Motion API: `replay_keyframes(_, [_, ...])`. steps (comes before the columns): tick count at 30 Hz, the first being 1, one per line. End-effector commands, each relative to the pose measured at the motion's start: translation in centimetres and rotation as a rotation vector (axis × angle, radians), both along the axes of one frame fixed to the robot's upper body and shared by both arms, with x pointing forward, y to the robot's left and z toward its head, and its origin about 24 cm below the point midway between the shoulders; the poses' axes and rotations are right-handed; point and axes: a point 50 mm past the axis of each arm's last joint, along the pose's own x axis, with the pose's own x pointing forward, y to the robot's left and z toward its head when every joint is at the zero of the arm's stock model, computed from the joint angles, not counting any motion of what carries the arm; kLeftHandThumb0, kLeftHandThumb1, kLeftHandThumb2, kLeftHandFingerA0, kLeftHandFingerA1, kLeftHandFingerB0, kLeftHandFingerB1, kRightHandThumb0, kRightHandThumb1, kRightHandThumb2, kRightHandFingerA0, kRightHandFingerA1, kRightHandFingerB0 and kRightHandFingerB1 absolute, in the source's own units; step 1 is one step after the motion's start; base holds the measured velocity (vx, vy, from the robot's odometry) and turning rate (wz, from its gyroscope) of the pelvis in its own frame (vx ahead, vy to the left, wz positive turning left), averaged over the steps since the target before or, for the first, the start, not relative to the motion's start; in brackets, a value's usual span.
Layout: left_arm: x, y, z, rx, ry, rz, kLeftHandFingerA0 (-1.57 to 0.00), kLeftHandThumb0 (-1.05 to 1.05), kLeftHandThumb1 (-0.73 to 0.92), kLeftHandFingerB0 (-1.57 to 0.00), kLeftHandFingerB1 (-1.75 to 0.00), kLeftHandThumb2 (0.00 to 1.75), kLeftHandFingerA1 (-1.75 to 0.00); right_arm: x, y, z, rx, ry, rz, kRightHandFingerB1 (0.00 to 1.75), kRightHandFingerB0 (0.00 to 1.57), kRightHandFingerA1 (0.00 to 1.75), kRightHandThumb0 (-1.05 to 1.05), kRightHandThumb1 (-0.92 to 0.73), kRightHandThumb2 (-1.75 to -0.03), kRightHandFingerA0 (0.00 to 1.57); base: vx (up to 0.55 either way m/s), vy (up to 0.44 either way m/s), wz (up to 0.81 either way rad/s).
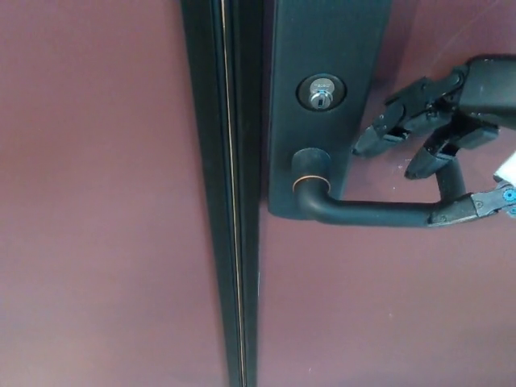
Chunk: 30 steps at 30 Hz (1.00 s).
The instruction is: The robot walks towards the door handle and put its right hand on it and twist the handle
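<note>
The right hand [447, 149] is seen entering from the upper right, over the maroon door [97, 201]. Its fingers are spread apart & nothing is gripped: 2 fingers [387, 129] are angled down-left above the lever, while the thumb [472, 205] is laid at the lever's free end, apparently touching its tip. The door handle [379, 213], a dark lever, is found directly below the fingers, running approx. horizontal from under the thumb away to the hand's left, where it is bent into a round hub with a bronze ring. The hub is carried on a tall dark backplate [322, 40], located left of the fingers. A silver keyhole cylinder [321, 91] is set in the plate, above the hub & up-left of the fingertips, w/ a clear gap to them. Further left, the dark door edge strip [222, 193] is seen running vertically. No left hand is in view.
</note>
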Motion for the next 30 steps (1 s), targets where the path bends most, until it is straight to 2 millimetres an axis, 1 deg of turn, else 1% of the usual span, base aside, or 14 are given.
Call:
replay_keyframes(1, [-0.2, 0.4, 0.2, 0.003, 0.009, 0.007, -0.58, -0.39, 0.39, -0.48, -0.50, 0.68, -0.56, 0.2, 0.3, -0.7, -0.059, 0.007, 0.004, 0.35, 0.35, 0.42, -0.53, -0.55, -0.57, 0.46, 0.00, 0.000, 0.00])
replay_keyframes(2, [-0.2, 0.4, 0.2, -0.001, 0.004, 0.003, -0.58, -0.39, 0.39, -0.48, -0.50, 0.68, -0.56, 0.3, 0.6, -1.3, -0.084, 0.018, 0.013, 0.35, 0.35, 0.42, -0.52, -0.55, -0.57, 0.46, 0.00, 0.000, 0.00])
replay_keyframes(9, [-0.2, 0.4, 0.2, 0.013, 0.006, -0.001, -0.59, -0.39, 0.39, -0.50, -0.51, 0.68, -0.56, 0.1, 1.6, -1.7, -0.097, 0.036, 0.039, 0.35, 0.34, 0.42, -0.52, -0.55, -0.57, 0.46, 0.00, 0.000, 0.00])
replay_keyframes(11, [-0.1, 0.4, 0.3, 0.018, 0.003, -0.012, -0.59, -0.39, 0.39, -0.49, -0.51, 0.68, -0.56, 0.0, 2.2, -2.0, -0.100, 0.044, 0.058, 0.35, 0.35, 0.42, -0.52, -0.55, -0.56, 0.47, 0.00, 0.000, 0.00])
replay_keyframes(15, [-0.1, 0.4, 0.3, 0.018, 0.003, -0.012, -0.59, -0.39, 0.39, -0.49, -0.51, 0.68, -0.56, 0.0, 2.2, -2.0, -0.102, 0.044, 0.056, 0.35, 0.35, 0.42, -0.52, -0.55, -0.56, 0.47, 0.00, 0.000, 0.00])
replay_keyframes(16, [0.1, 0.5, 0.5, 0.015, -0.002, -0.014, -0.57, -0.39, 0.39, -0.48, -0.50, 0.68, -0.56, 0.0, 2.7, -2.3, -0.091, 0.055, 0.075, 0.35, 0.34, 0.42, -0.52, -0.55, -0.56, 0.46, 0.00, 0.000, 0.00])
replay_keyframes(17, [0.1, 0.5, 0.5, 0.015, -0.004, -0.015, -0.62, -0.32, 0.47, -0.53, -0.42, 0.54, -0.48, 0.0, 2.8, -2.4, -0.088, 0.057, 0.077, 0.35, 0.34, 0.42, -0.53, -0.55, -0.56, 0.46, 0.00, 0.000, 0.00])
replay_keyframes(20, [0.2, 0.5, 0.6, 0.015, -0.005, -0.015, -0.62, -0.32, 0.47, -0.53, -0.42, 0.54, -0.48, 0.0, 2.9, -2.4, -0.086, 0.057, 0.077, 0.35, 0.34, 0.42, -0.53, -0.55, -0.56, 0.46, 0.00, 0.000, 0.00])
replay_keyframes(21, [0.1, 0.5, 0.5, 0.014, -0.002, -0.012, -0.57, -0.40, 0.39, -0.48, -0.50, 0.68, -0.56, -0.1, 3.0, -2.9, -0.079, 0.069, 0.079, 0.34, 0.34, 0.42, -0.55, -0.54, -0.56, 0.46, 0.00, 0.000, 0.00])
replay_keyframes(22, [0.1, 0.5, 0.4, 0.011, 0.002, -0.007, -0.57, -0.40, 0.39, -0.48, -0.50, 0.68, -0.56, -0.1, 3.2, -3.7, -0.069, 0.086, 0.082, 0.34, 0.34, 0.42, -0.55, -0.54, -0.56, 0.46, 0.00, 0.000, 0.00])
replay_keyframes(23, [0.1, 0.5, 0.4, 0.011, 0.006, -0.007, -0.57, -0.40, 0.39, -0.48, -0.50, 0.68, -0.56, -0.1, 3.3, -3.9, -0.071, 0.087, 0.084, 0.34, 0.34, 0.42, -0.55, -0.54, -0.56, 0.46, 0.00, 0.000, 0.00])
replay_keyframes(27, [0.1, 0.5, 0.4, 0.012, 0.008, -0.007, -0.57, -0.40, 0.39, -0.48, -0.50, 0.68, -0.56, -0.1, 3.4, -4.1, -0.072, 0.086, 0.083, 0.34, 0.34, 0.42, -0.55, -0.54, -0.56, 0.46, 0.00, 0.000, 0.00])
replay_keyframes(28, [0.2, 0.5, 0.4, 0.010, -0.005, -0.004, -0.59, -0.39, 0.39, -0.49, -0.50, 0.68, -0.56, 0.1, 3.6, -5.1, -0.094, 0.098, 0.086, 0.34, 0.34, 0.42, -0.57, -0.54, -0.56, 0.46, 0.00, 0.000, 0.00])
replay_keyframes(30, [0.3, 0.4, 0.4, 0.006, -0.005, 0.001, -0.58, -0.39, 0.39, -0.49, -0.50, 0.68, -0.56, 0.3, 3.7, -5.5, -0.113, 0.102, 0.086, 0.34, 0.34, 0.42, -0.57, -0.54, -0.56, 0.46, 0.00, 0.000, 0.00])
